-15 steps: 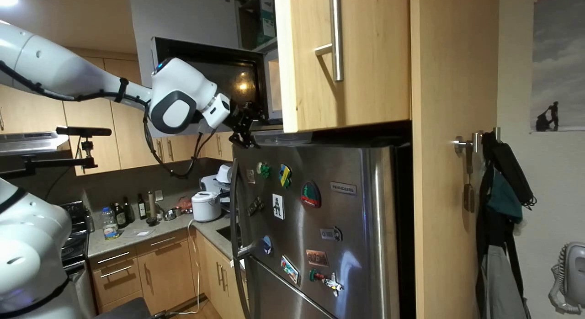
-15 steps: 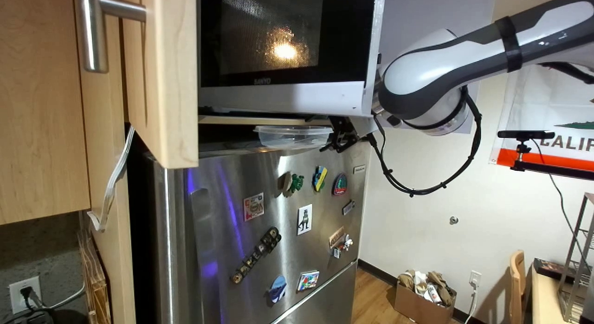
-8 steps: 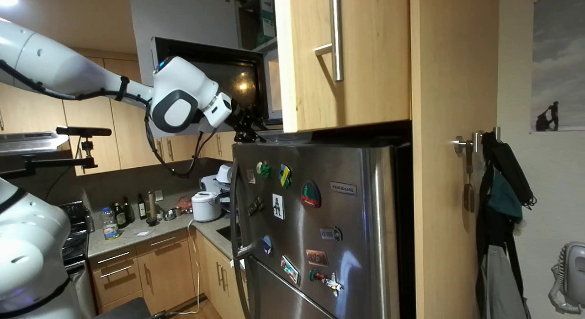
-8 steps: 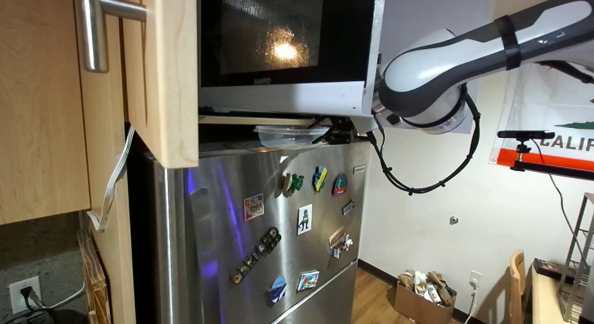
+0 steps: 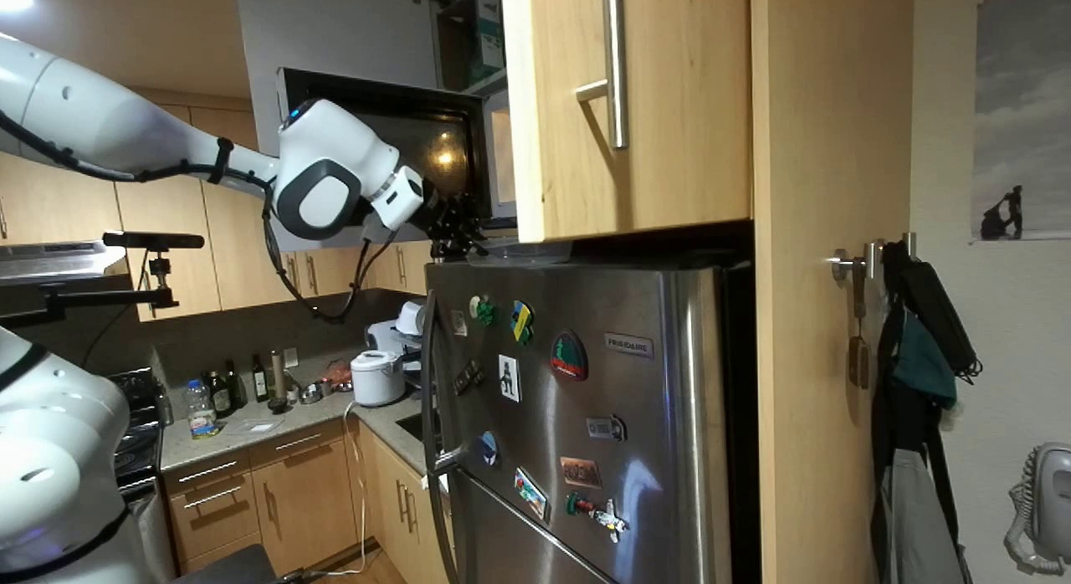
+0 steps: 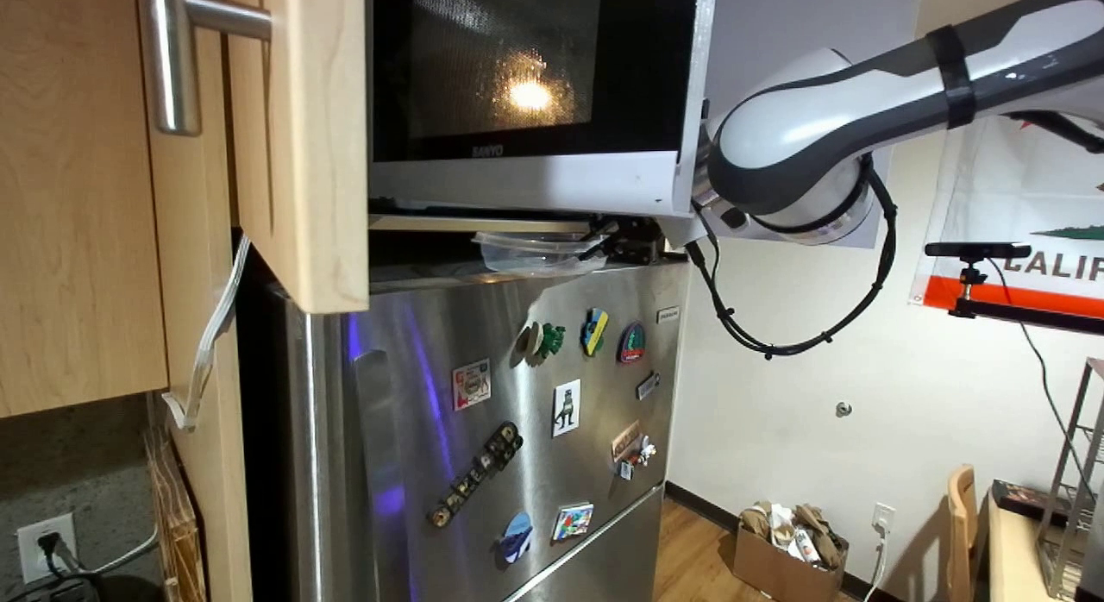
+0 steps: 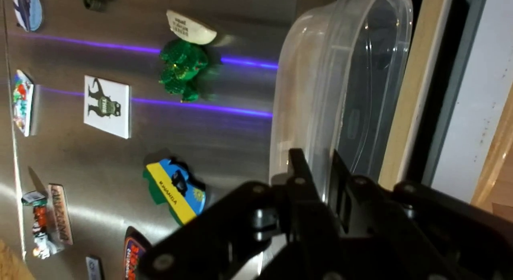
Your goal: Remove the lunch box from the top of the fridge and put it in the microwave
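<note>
The lunch box (image 6: 528, 253) is a clear, lidless plastic tub resting on top of the steel fridge (image 5: 661, 400), near its front edge. My black gripper (image 7: 316, 157) is shut on the tub's near wall, with one of its fingers (image 7: 297, 163) outside the wall and the other over the rim on the inner side. In both exterior views the fingertips reach the tub's end, partly hidden by the wrist parts. Above the fridge is the microwave (image 6: 526, 181); its black glass door (image 5: 381, 120) stands swung out, with a lit interior just showing behind it.
The microwave's underside and a wooden shelf edge (image 7: 404, 111) lie close above the tub. A wooden cabinet door (image 5: 644, 174) with a long bar handle (image 5: 617, 65) juts out beside the microwave. Several magnets stick to the fridge door, including a green one (image 7: 182, 65).
The gripper has stayed at about the same height and moved in to the tub's end, and its jaws have shut on the wall. The tub has hardly moved.
</note>
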Available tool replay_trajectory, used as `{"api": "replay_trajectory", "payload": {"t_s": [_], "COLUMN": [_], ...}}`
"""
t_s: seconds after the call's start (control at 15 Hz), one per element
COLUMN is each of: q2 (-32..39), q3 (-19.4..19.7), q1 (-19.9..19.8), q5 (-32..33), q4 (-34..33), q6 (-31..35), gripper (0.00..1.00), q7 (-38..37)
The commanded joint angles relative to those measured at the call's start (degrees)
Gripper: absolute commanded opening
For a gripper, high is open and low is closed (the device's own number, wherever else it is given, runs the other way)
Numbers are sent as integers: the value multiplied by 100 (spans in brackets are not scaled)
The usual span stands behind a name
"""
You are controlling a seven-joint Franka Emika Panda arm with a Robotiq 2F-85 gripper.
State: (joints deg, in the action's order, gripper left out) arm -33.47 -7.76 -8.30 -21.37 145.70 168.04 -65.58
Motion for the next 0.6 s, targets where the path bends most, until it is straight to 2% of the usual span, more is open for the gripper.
{"api": "replay_trajectory", "payload": {"t_s": [0.0, 0.53], "q2": [-463, -1449], "q3": [-25, 268], "q1": [-112, -62], "q5": [204, 189], "q4": [81, 257], "q6": [-453, -982], "gripper": [7, 6], "q7": [-101, 34]}}
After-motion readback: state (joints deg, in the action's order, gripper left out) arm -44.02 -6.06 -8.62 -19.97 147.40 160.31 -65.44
